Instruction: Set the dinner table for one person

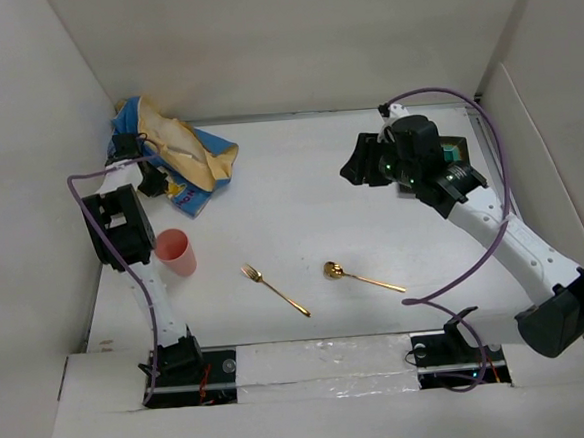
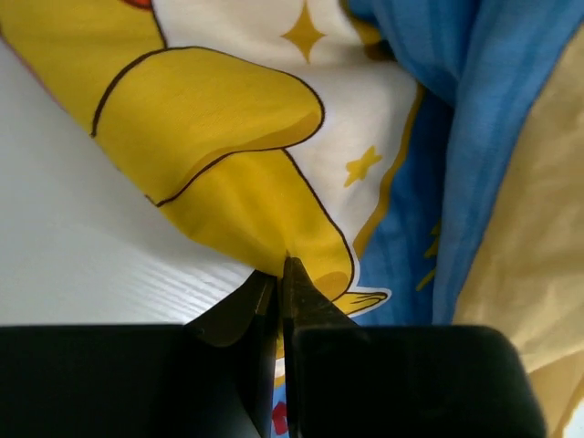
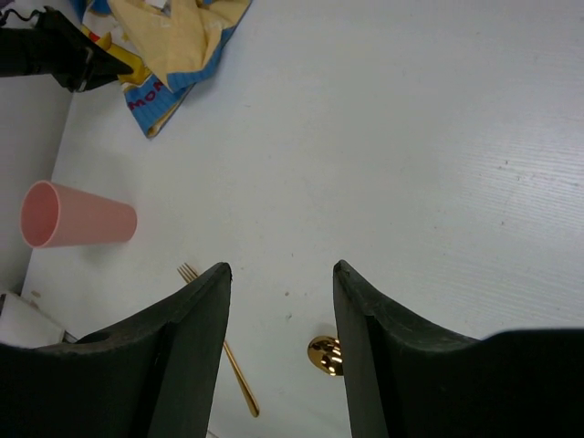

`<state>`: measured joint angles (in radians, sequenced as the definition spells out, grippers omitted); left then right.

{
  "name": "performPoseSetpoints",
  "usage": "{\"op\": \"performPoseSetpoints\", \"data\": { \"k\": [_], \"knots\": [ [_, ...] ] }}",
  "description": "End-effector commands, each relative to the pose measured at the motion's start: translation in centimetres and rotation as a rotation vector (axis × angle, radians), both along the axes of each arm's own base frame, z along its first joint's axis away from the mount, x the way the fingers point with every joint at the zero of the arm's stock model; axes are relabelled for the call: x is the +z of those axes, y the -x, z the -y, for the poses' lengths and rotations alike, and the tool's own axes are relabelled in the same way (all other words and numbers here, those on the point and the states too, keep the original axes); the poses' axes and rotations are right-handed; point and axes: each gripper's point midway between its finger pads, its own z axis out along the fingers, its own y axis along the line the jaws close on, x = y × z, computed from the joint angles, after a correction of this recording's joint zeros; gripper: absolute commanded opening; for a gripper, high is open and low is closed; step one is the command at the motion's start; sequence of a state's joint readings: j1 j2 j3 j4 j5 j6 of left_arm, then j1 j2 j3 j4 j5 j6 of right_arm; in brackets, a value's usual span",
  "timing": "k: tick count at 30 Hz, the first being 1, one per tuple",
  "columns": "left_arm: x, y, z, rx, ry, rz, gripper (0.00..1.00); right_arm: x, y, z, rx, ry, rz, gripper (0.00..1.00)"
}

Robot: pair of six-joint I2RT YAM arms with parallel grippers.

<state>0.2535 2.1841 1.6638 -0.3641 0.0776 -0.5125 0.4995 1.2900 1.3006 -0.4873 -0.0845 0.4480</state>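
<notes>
A large, flat, matte white desk (image 1: 301,198) fills the workspace, walled by white panels (image 1: 26,147) on the left, far and right sides, and everything else lies on it. A crumpled blue and yellow cartoon-printed cloth placemat (image 1: 182,151) sits bunched in the far left corner. The left arm (image 1: 146,279) reaches along the left wall to that cloth. The left jaws are pressed together and pinch a yellow fold at the near edge of the placemat (image 2: 228,119), just above the bare desk (image 2: 73,237).

A pink plastic cup (image 1: 176,252) stands upright near the left wall, just beside the left arm, with its mouth facing up. Nearer the middle of the desk's near half, a slim gold metal fork (image 1: 275,288) lies at a slant. A gold metal spoon (image 1: 361,277) lies just to its right, apart from it, with its bowl pointing toward the fork.

The right arm (image 1: 504,234) bends up from the near right corner and hangs over the far right part of the desk (image 3: 392,137). The right jaws are spread, with nothing between them, well above the surface. Below them the right wrist view shows the spoon's bowl (image 3: 324,356), the fork (image 3: 241,385), the cup (image 3: 78,216) and the placemat (image 3: 173,46).
</notes>
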Motion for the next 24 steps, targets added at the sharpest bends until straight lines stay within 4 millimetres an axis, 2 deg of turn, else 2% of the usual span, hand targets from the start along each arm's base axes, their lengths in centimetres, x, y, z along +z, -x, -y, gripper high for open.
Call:
{"op": "performPoseSetpoints", "data": {
  "k": [1,5,7,8,9,10,11,12,13,15,16,18,19,20,21,22,23,24],
  "knots": [
    [-0.4,-0.3,2.3,-0.063,0.065,-0.010,0.00,3.9,-0.9,-0.4,-0.011,-0.039,0.097,0.54],
    [2.1,-2.3,6.1,-0.161,0.097,0.061,0.00,4.3,-1.6,-0.4,-0.033,-0.038,0.105,0.55],
    [4.1,-3.8,9.3,-0.240,0.102,0.108,0.00,4.1,-2.1,-0.1,-0.051,-0.037,0.101,0.55],
    [4.4,-4.1,10.7,-0.272,0.109,0.115,0.00,4.0,-2.3,0.0,-0.061,-0.034,0.101,0.55],
    [4.8,-4.4,13.3,-0.328,0.121,0.120,0.00,3.8,-2.4,0.0,-0.070,-0.033,0.094,0.55],
    [6.1,-5.3,14.8,-0.359,0.122,0.153,0.00,3.7,-2.7,0.5,-0.086,-0.033,0.094,0.55],
    [6.2,-5.4,16.3,-0.388,0.129,0.156,0.00,3.8,-3.0,0.8,-0.101,-0.036,0.096,0.55],
    [6.5,-5.3,19.2,-0.445,0.143,0.165,0.00,3.6,-3.1,0.8,-0.105,-0.043,0.090,0.55],
    [7.6,-5.9,20.6,-0.467,0.143,0.193,0.00,3.5,-3.3,1.1,-0.117,-0.044,0.085,0.55],
    [7.6,-5.8,23.5,-0.521,0.160,0.194,0.00,3.3,-3.5,1.4,-0.130,-0.048,0.079,0.55],
    [8.3,-5.7,26.1,-0.567,0.168,0.211,0.00,3.2,-3.8,1.8,-0.144,-0.051,0.078,0.54],
    [7.8,-5.0,28.6,-0.611,0.187,0.194,0.00,3.0,-4.1,2.2,-0.175,-0.052,0.081,0.52],
    [7.6,-4.1,31.1,-0.652,0.194,0.187,0.00,2.4,-4.3,2.7,-0.192,-0.047,0.070,0.52],
    [7.5,-3.6,32.2,-0.673,0.195,0.185,0.00,2.2,-4.5,2.8,-0.202,-0.050,0.068,0.50],
    [7.4,-3.0,33.4,-0.694,0.199,0.179,0.00,1.9,-4.7,3.2,-0.218,-0.050,0.067,0.43],
    [6.3,-1.4,35.4,-0.728,0.205,0.146,0.00,0.8,-4.9,3.3,-0.236,-0.044,0.055,0.32],
    [6.8,-1.0,36.6,-0.743,0.211,0.158,0.00,0.7,-5.1,3.4,-0.243,-0.041,0.055,0.32],
    [6.7,-0.3,37.5,-0.755,0.222,0.154,0.00,0.3,-5.5,3.7,-0.259,-0.040,0.048,0.14]
  ]
}}
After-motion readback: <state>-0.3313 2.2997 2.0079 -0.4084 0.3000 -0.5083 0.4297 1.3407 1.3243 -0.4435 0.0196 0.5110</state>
